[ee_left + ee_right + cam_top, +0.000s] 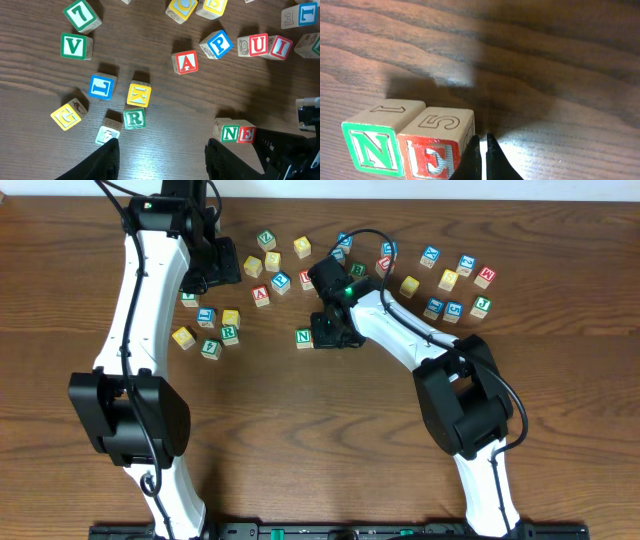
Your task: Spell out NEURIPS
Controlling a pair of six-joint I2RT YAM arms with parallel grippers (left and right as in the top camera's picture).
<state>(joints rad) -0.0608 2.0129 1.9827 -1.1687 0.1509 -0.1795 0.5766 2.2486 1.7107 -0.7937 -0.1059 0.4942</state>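
Note:
A green N cube (372, 147) and a red E cube (432, 155) stand side by side, touching; the left wrist view shows the same pair, N (230, 133) and E (245, 134). My right gripper (482, 137) is shut and empty, its tips against the E cube's right side. From overhead only the N (304, 337) shows beside the right gripper (335, 330). Red U (258, 45) and red I (280, 46) stand together, a blue P (218, 44) to their left. A green R (134, 119) lies just beyond my left gripper (162, 145), which is open over bare wood.
Other cubes are scattered near the left gripper: red A (187, 63), green V (73, 46), blue L (101, 87), yellow K (138, 94), yellow G (67, 115). Several more cubes (455, 280) lie at the table's back right.

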